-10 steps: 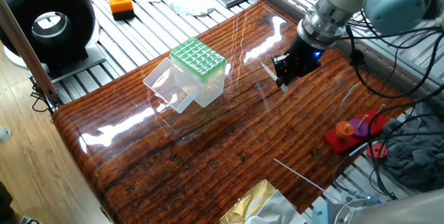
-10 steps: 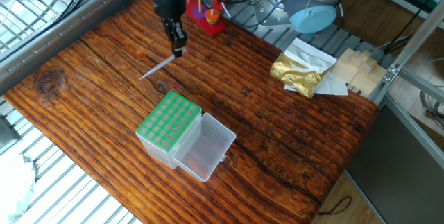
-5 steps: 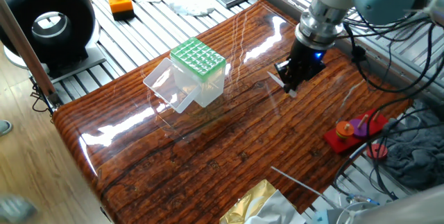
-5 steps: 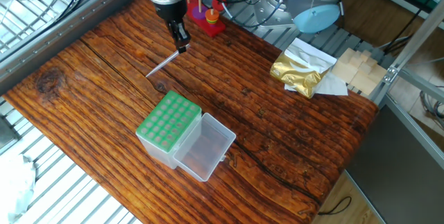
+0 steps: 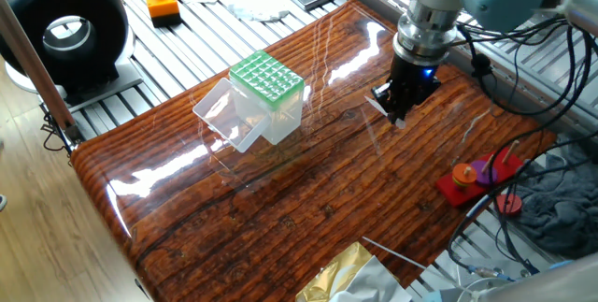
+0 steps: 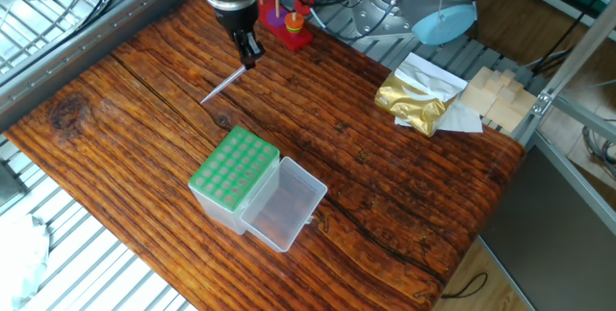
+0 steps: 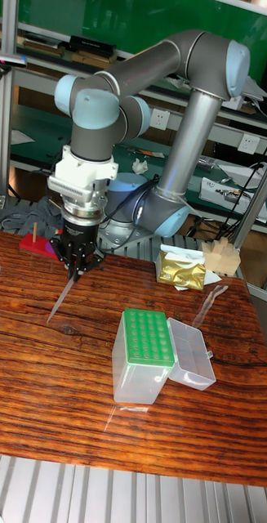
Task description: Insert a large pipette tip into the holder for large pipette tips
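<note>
My gripper (image 6: 251,58) hangs over the far side of the wooden table (image 6: 385,186), shut on the thick end of the large pipette tip (image 6: 223,84). The tip is a slim whitish tube that slants down and away from the fingers, with its point just above the wood. The tall fixed view shows the same hold, gripper (image 7: 76,268) above and tip (image 7: 61,301) angled down to the left. The holder for large pipette tips (image 6: 231,169) stands apart nearer the table's middle, a clear box with a green hole grid (image 5: 267,79) and its clear lid (image 6: 285,205) hinged open beside it.
A red peg toy (image 6: 286,24) sits just behind the gripper. A gold foil bag (image 6: 417,99) and wooden blocks (image 6: 496,94) lie at one table edge. A black round device (image 5: 65,26) and an orange button box (image 5: 162,1) stand off the wooden top.
The gripper has shifted slightly with the tip in it, up and to the right in the other fixed view, farther from the holder. The holder has not moved.
</note>
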